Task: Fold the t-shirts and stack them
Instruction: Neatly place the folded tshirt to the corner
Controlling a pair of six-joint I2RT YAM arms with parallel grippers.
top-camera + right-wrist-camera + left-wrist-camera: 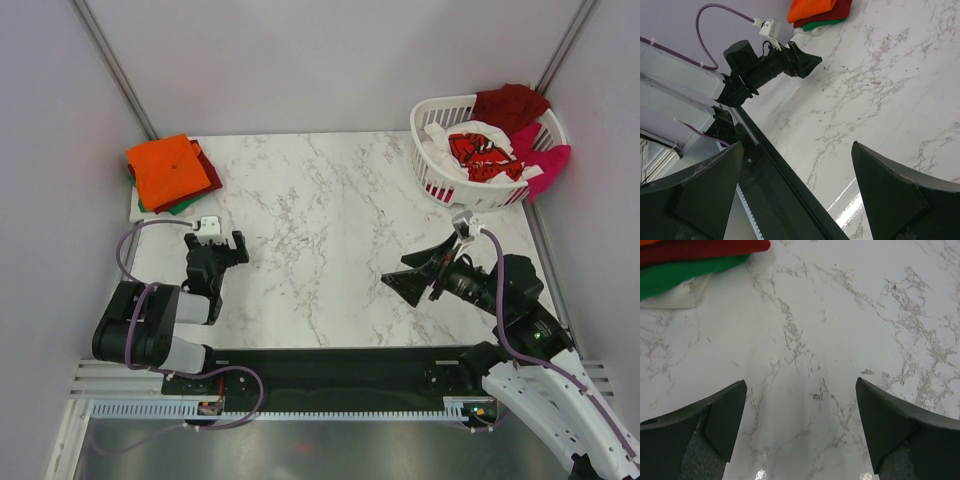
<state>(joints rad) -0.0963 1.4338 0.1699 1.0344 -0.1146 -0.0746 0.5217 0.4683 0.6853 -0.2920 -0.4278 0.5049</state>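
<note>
A folded stack of t-shirts lies at the table's far left: a bright orange one (pixel 166 168) on top, dark red (pixel 208 170) and green (pixel 183 206) under it, a white one at the bottom. The stack's edge also shows in the left wrist view (pixel 685 262) and in the right wrist view (pixel 815 10). My left gripper (pixel 223 242) is open and empty, just in front of the stack. My right gripper (pixel 410 270) is open and empty, over the table's right part, pointing left. More shirts lie in the basket: white with red print (pixel 480 152), dark red (pixel 510 104), magenta (pixel 545 165).
A white slatted laundry basket (pixel 432 170) stands at the far right corner. Purple walls with metal posts enclose the marble table (pixel 330 220). A black rail (pixel 330 365) runs along the near edge by the arm bases.
</note>
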